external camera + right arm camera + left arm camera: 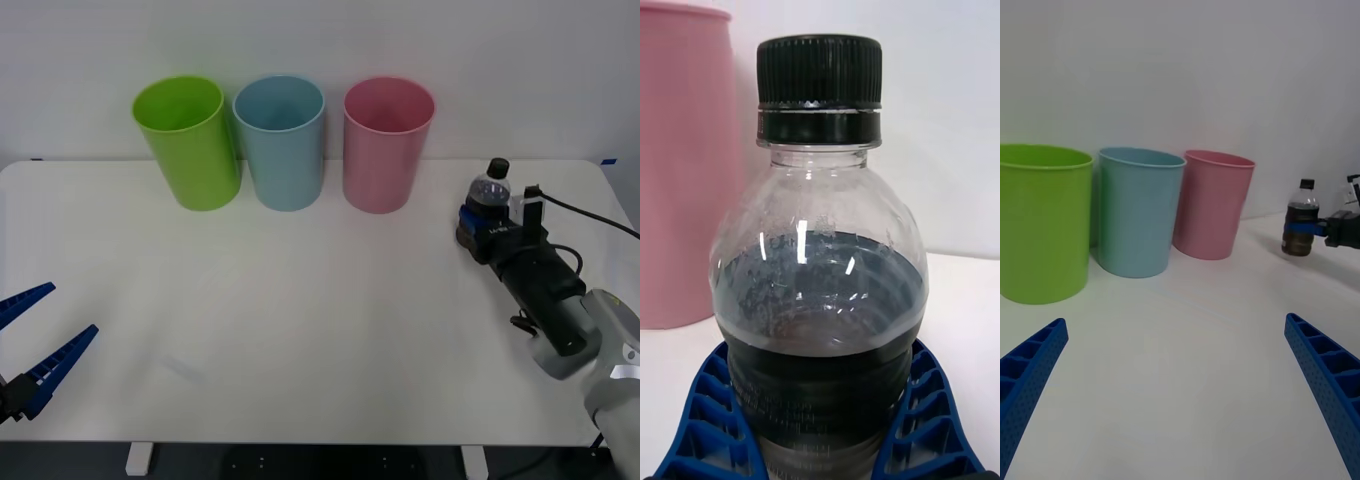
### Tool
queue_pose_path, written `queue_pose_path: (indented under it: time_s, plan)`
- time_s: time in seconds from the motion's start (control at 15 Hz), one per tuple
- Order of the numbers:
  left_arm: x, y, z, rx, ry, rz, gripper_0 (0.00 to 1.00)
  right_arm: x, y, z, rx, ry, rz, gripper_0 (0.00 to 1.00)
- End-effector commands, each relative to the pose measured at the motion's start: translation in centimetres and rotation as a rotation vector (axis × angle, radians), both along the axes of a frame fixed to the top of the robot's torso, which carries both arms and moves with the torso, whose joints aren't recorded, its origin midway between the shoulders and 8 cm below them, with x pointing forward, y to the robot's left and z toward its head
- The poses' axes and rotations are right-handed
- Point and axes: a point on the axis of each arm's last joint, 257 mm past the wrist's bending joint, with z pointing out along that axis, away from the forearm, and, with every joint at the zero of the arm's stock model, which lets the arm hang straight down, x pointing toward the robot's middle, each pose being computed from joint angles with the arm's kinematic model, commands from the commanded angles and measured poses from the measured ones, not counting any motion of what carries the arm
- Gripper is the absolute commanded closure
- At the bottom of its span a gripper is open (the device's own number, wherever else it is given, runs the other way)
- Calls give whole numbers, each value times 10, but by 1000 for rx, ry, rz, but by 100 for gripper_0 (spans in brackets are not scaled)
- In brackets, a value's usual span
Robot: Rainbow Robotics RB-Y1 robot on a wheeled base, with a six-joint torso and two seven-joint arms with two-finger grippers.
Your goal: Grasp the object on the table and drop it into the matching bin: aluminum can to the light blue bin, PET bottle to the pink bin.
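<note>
Bottle (pixel 490 189) part-full, dark liquid, clamped in right tool (pixel 478 222); left tool (pixel 30 335) spread.

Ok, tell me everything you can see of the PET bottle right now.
The PET bottle is small, clear plastic, with a ribbed black screw cap on and dark brown liquid filling most of its body. It is upright at the table's right side, right of the pink bin and apart from it. The right pincer grips its lower body with blue fingers.
</note>
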Motion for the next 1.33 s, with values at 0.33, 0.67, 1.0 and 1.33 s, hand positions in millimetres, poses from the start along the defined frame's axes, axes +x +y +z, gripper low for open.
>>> queue_pose_path:
  time_s: [0.33, 0.67, 1.0, 1.33]
  plan:
    - [0, 0, 0, 0, 0, 0, 0, -38, 15, 19, 76, -20, 91, 100]
    - [0, 0, 0, 0, 0, 0, 0, -67, 20, 28, 131, -21, 149, 100]
    - [0, 0, 0, 0, 0, 0, 0, -87, 32, 55, 207, -38, 233, 100]
    - [0, 0, 0, 0, 0, 0, 0, -96, 52, 99, 283, -69, 331, 100]
